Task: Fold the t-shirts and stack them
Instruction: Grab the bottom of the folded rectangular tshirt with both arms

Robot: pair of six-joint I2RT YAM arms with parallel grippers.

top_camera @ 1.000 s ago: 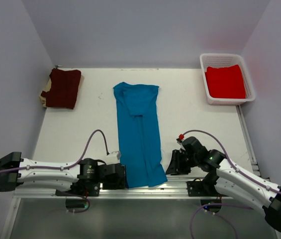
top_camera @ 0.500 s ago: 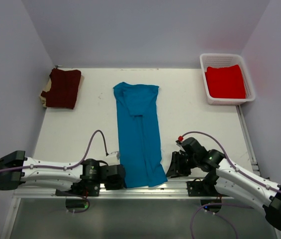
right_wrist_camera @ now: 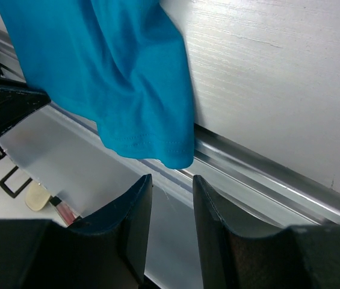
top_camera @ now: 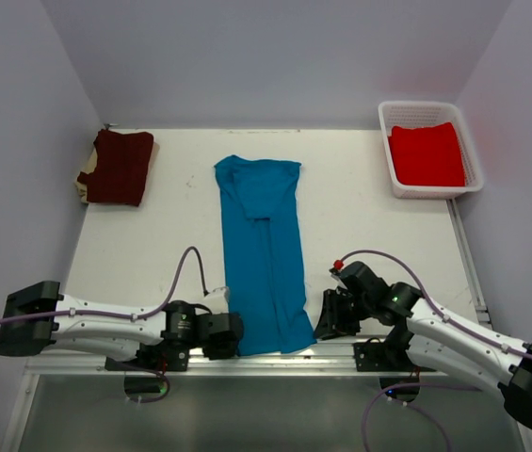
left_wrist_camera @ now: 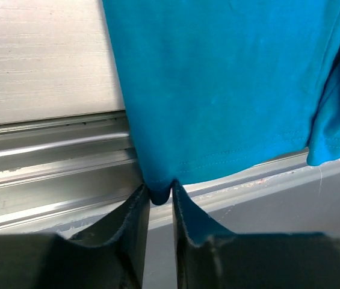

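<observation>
The teal-blue t-shirt (top_camera: 264, 254) lies as a long strip down the middle of the counter (top_camera: 143, 254). Its hem hangs over the 6 o'clock edge — likely so we can nip its corners. Our left gripper (left_wrist_camera: 159, 195) pinches the hem's left corner, jaws narrow. Our right gripper (right_wrist_camera: 173, 180) waits narrow and empty just short of the right corner. We judge there's folding room toward 12 o'clock.
</observation>
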